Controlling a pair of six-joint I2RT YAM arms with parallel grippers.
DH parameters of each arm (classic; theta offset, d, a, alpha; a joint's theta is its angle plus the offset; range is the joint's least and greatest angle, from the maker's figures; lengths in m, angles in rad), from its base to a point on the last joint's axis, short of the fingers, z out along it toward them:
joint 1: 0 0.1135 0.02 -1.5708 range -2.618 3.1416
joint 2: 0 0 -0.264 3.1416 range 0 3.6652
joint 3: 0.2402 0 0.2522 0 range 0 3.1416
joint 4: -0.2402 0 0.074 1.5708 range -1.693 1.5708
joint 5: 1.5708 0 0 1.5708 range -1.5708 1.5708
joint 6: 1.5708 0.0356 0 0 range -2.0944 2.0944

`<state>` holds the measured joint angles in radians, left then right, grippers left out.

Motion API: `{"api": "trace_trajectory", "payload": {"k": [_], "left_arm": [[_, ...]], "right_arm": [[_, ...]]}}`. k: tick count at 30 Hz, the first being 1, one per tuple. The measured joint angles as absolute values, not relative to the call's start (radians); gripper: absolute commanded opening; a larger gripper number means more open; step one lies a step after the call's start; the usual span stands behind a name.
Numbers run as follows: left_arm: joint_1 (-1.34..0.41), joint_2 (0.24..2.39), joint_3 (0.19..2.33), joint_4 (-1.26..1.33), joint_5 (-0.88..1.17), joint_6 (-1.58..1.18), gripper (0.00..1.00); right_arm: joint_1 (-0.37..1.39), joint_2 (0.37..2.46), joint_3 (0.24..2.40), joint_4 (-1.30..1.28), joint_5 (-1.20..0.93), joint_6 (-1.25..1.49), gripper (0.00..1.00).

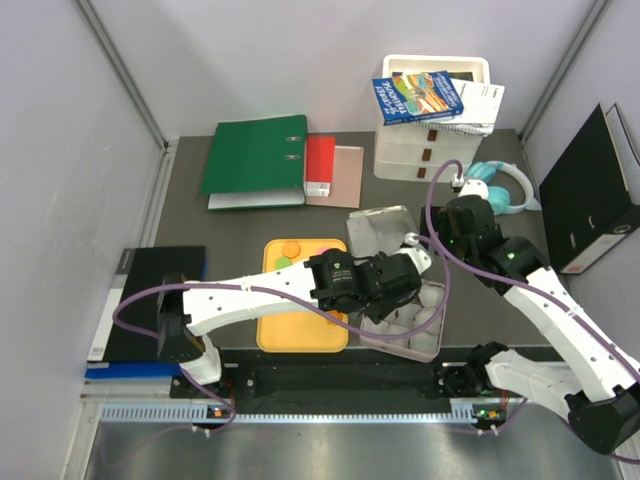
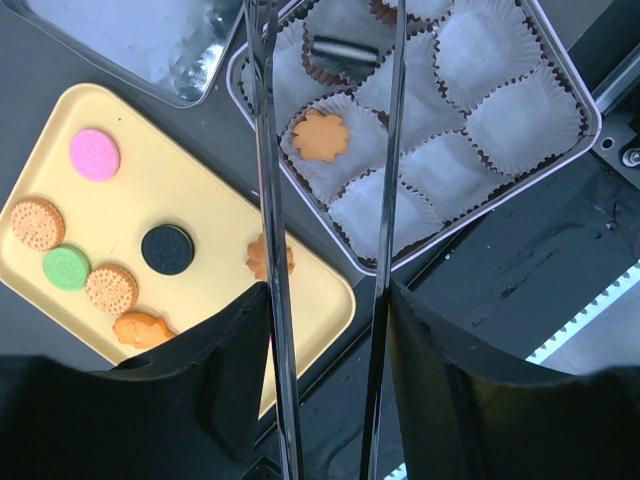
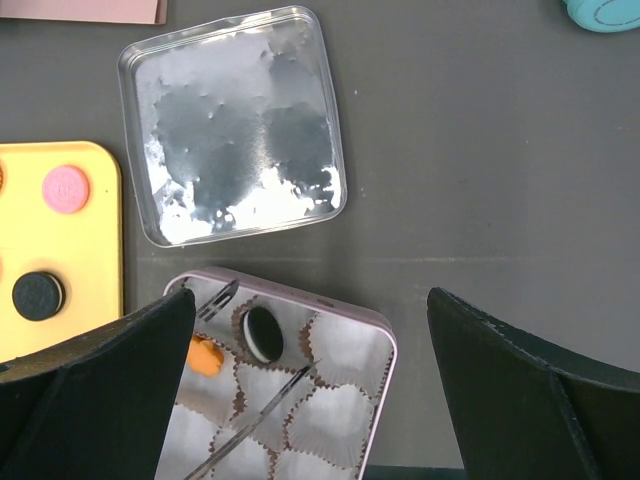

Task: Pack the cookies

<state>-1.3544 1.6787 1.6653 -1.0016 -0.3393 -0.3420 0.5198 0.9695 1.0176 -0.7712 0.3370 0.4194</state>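
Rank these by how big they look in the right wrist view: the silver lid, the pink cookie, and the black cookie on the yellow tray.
1. Silver lid, clearly the largest.
2. Pink cookie and the black cookie on the yellow tray: near-identical in size, so no ranking between them.

Left arm [image 1: 250, 295] stretched rightward; left hand [image 2: 330, 40] tong fingers parted, empty. Right hand [image 3: 310, 320] spread wide, hovering.

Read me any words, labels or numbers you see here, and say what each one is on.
Nothing is legible.
Blue book cover: print too blurred to read.
Black binder spine label: too small.
Red folder label: too small.
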Motion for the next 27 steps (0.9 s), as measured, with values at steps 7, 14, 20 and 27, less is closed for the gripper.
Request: {"api": "trace_trajectory", "payload": {"k": [7,14,20,27], "left_arm": [[-1.354,1.662,1.635,-1.025,-0.427,-0.417,0.51],[-1.339,1.494,1.569,-1.172,-0.558,-0.560,0.51],[-1.335,1.326,1.486,-1.292,-0.587,-0.714,0.52],[-1.335,1.306,1.304,-1.328,-0.561,-0.823,0.54]], "right_arm": [[0.520,0.970,1.018,-0.771,0.336,0.419,0.99],[0.520,0.973,1.018,-0.767,0.327,0.419,0.99],[0.520,1.000,1.018,-0.741,0.308,0.420,0.99],[0.520,1.030,1.018,-0.722,0.273,0.423,0.99]]}}
